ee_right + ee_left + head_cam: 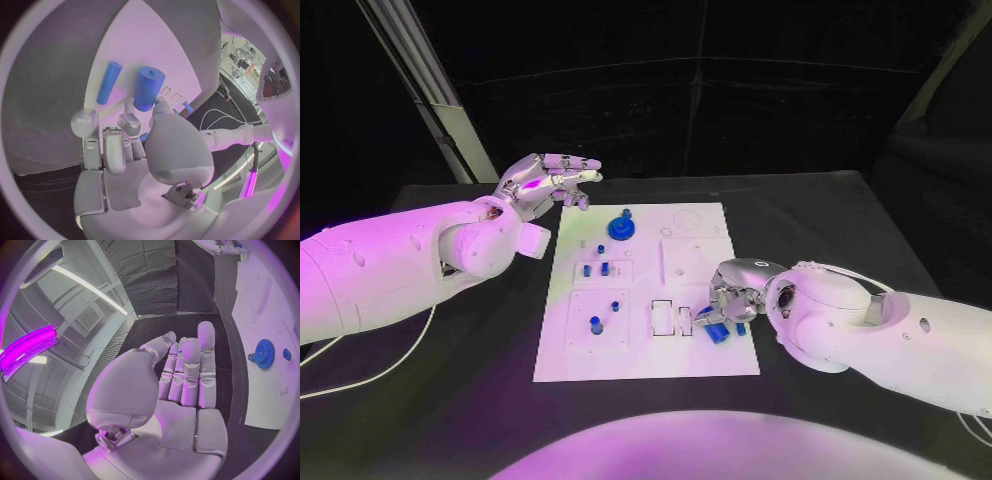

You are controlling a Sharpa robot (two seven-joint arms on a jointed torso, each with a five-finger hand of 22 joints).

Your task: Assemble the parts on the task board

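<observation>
At 10 o'clock off the flat white plastic task board (646, 355), left silver hand (548, 183) hovers above the black table (862, 215), holding nothing, fingers extended and loosely apart. Blue toothed gear (623, 229) sits on the board at its 12 o'clock end, small blue pegs (596, 324) standing mid-left. At 4 o'clock edge of the board, right silver hand (726, 305) is down over two blue plastic cylinders (150, 88); fingertips near the thicker one, but I cannot tell if it's pinched or just touched. Step looks like picking a cylinder. Next move likely calls for a firm pinch, lift, then upright alignment over a socket.
</observation>
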